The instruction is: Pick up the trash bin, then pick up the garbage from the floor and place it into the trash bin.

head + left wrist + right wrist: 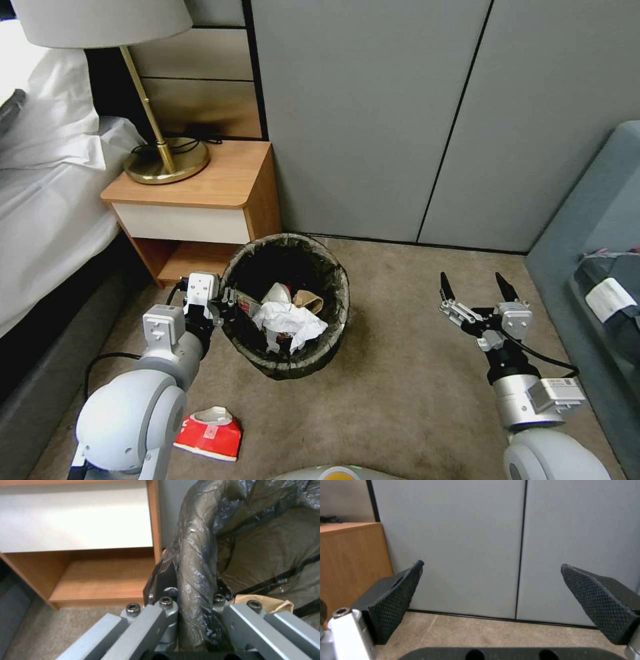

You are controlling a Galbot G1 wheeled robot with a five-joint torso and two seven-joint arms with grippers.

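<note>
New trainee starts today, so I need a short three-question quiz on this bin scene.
1. True or false: the left hand is clamped on the bin rim.
2. What does the right hand hold?
3. The carton lies: A) in the bin, B) on the floor, C) on the nightstand.

Key: 1 true; 2 nothing, it is open; 3 B.

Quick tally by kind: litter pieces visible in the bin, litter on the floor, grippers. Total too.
Litter showing in the trash bin: 4 (white tissue, white cup-like piece, brown paper bag, red packet)
Litter on the floor: 1 (red-and-white carton)
Grippers: 2 (left gripper clamped on the bin's rim, right gripper open above the carpet)
Total: 7
</note>
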